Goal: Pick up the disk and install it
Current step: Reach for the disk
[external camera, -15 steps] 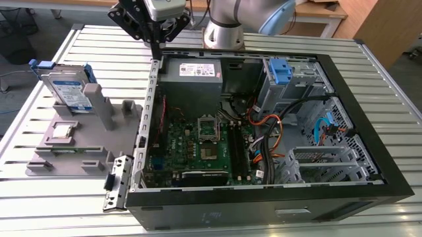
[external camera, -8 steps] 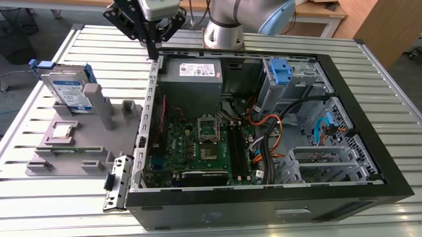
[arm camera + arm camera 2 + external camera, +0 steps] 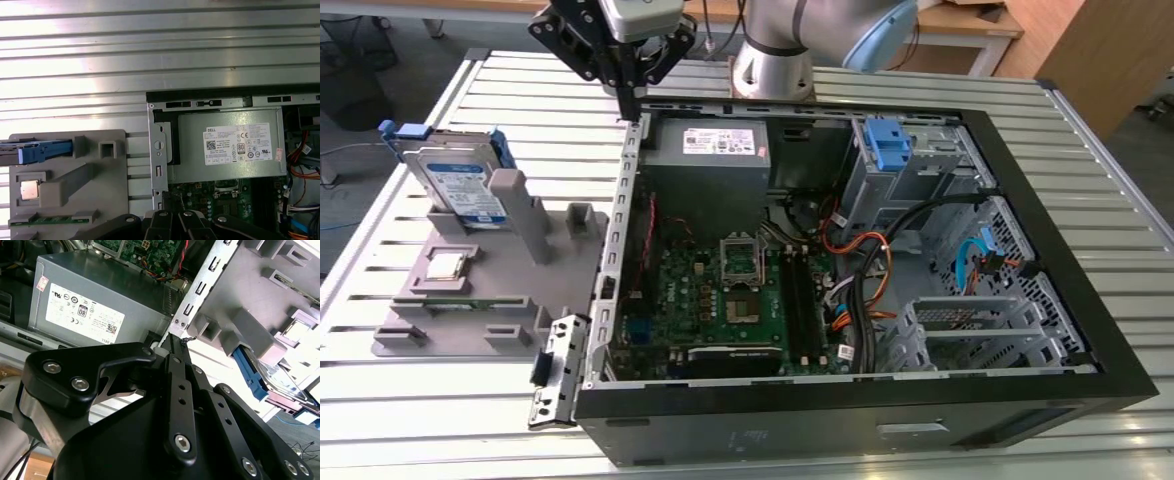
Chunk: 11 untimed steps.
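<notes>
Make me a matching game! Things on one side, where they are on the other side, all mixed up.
Things:
1. disk
2. gripper
3. grey box with white sticker
4. green board

Places:
A. flat on the floor of the computer case
B. standing in the grey holder beside the case
C. above the case's edge
D. in a corner of the case, near the gripper

Pairs: 1-B, 2-C, 3-D, 4-A
</notes>
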Each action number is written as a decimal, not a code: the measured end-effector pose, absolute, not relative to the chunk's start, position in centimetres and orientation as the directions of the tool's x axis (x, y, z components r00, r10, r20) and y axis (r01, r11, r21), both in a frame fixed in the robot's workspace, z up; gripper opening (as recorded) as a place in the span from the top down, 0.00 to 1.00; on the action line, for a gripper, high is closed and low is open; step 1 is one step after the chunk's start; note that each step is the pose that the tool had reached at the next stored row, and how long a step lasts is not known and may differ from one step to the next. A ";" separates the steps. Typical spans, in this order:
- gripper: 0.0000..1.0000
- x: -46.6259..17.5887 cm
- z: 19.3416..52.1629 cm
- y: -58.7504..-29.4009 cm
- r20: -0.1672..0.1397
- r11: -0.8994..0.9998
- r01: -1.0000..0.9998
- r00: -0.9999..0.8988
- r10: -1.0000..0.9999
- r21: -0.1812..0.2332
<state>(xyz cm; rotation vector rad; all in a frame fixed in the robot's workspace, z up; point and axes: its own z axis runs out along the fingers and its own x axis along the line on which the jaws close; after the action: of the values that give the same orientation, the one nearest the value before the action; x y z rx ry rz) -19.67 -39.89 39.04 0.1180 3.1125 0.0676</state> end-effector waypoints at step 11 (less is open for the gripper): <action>0.90 -21.7 38.9 -39.9 -0.025 0.996 0.075 -0.997 0.076 0.044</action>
<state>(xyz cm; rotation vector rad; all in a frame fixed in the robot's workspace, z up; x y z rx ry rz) -21.65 -39.90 38.93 0.1178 3.1123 0.0677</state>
